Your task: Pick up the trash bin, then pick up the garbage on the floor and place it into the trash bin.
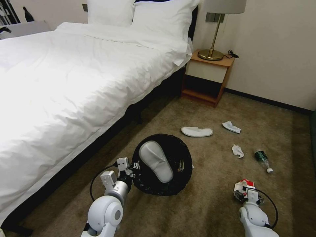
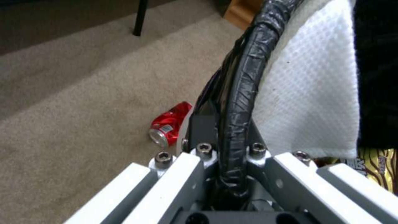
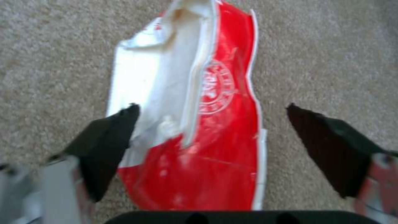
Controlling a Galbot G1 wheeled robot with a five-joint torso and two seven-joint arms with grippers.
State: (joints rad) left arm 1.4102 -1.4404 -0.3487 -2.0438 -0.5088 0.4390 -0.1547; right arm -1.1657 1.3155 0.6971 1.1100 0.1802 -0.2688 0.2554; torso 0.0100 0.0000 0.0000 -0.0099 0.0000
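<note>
My right gripper (image 3: pixel 211 107) hangs with its black fingers (image 3: pixel 110 133) spread either side of the red snack packet (image 3: pixel 207 124) on the carpet (image 3: pixel 62 62), while my left gripper (image 1: pixel 133 166) clamps the trash bin (image 1: pixel 179 154) rim, a white slipper (image 1: pixel 156 161) lying inside.

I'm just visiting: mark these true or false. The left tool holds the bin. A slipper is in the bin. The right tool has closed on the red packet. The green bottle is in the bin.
1. True: the left tool grips the trash bin by its rim.
2. True: a white slipper lies inside.
3. False: the right tool is open, straddling the red packet.
4. False: the green bottle lies on the carpet.
</note>
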